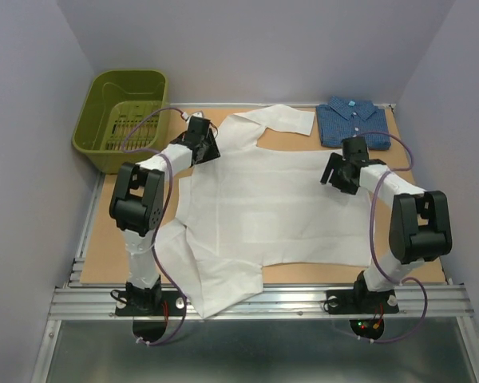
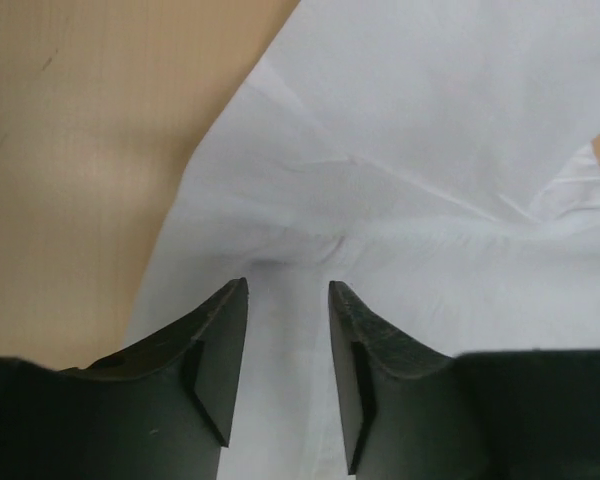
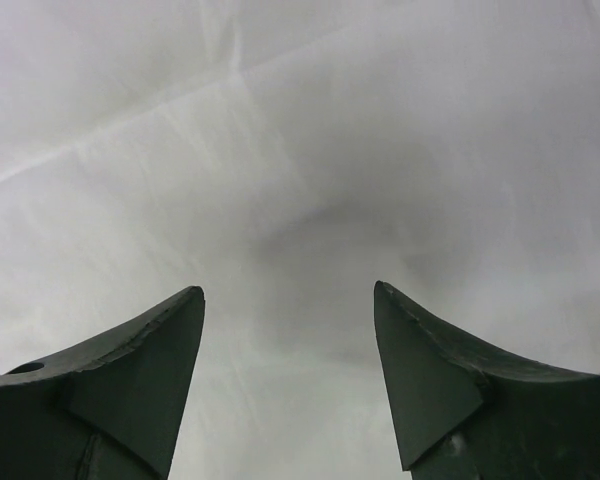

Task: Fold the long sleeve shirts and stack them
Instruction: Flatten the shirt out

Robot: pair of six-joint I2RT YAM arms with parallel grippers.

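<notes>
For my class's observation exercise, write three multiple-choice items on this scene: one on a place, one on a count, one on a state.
1. Where does the blue shirt lie? A) the table's far right corner B) its near left corner C) hanging off the near edge
2. How many shirts show? A) one B) two C) four
3. The white shirt is: A) folded small B) spread open C) rolled up
Answers: A, it sits by the far right edge; B, one white, one blue; B, it lies open across the table.
</notes>
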